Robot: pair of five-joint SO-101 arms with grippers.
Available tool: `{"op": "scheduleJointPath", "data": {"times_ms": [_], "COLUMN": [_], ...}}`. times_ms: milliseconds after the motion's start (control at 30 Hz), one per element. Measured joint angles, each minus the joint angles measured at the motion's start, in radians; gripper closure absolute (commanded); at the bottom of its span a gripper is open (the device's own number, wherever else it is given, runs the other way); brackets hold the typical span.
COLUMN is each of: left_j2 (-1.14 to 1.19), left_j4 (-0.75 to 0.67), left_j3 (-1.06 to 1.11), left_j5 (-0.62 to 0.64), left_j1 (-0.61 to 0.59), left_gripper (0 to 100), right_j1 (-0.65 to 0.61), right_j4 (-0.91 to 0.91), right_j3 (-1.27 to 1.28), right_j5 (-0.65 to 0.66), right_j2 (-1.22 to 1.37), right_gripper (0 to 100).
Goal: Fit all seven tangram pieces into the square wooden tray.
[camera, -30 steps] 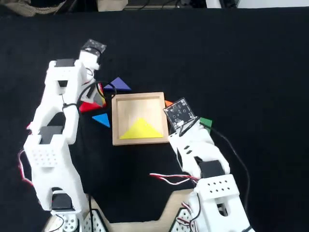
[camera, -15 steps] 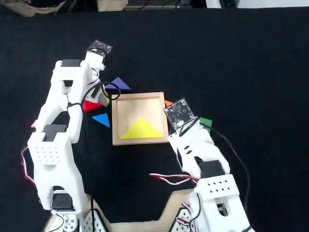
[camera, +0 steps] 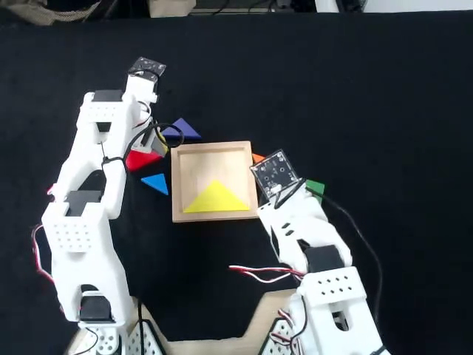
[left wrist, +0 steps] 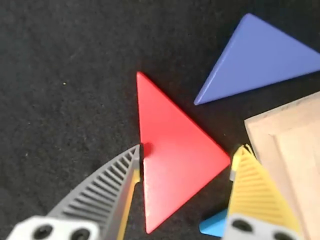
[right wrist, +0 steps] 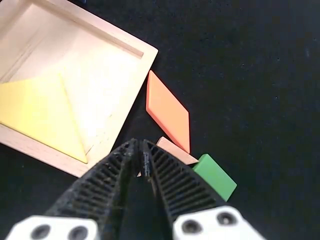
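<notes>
Looks like a robotics lab or hobby workshop: black cloth-covered worktop point(camera: 384, 89), two white plastic arms point(camera: 81, 222) on a pale plywood base point(camera: 222, 347), loose red and white wires point(camera: 255, 272) showing.

no readable text, labels or signs

Black cloth point(camera: 384, 96) covers the table, dark from edge to edge. Up along the top edge sit 3 things: a tan bundle point(camera: 44, 11) in the upper left corner, a pale box point(camera: 171, 7) left of centre, a white strip point(camera: 414, 5) at upper right. At bottom centre lies a light wooden board point(camera: 214, 346).
</notes>
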Motion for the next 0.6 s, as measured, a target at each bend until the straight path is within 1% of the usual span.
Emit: {"op": "scheduleJointPath", "data": {"times_ms": [267,600], "left_j2": [0.091,0.101], "left_j4": [0.0,0.0], "left_j3": [-0.071,-0.077], "left_j5": [0.0,0.009], "left_j1": [-0.005,-0.017], "left_gripper": [70,70], "right_j1": [0.0,0.0], "right_j4": [0.0,0.0], "right_j3": [0.0,0.006], "right_j5": [0.0,0.0], "right_j2": [0.0,0.0], "right_gripper": [98.6,98.6]}}
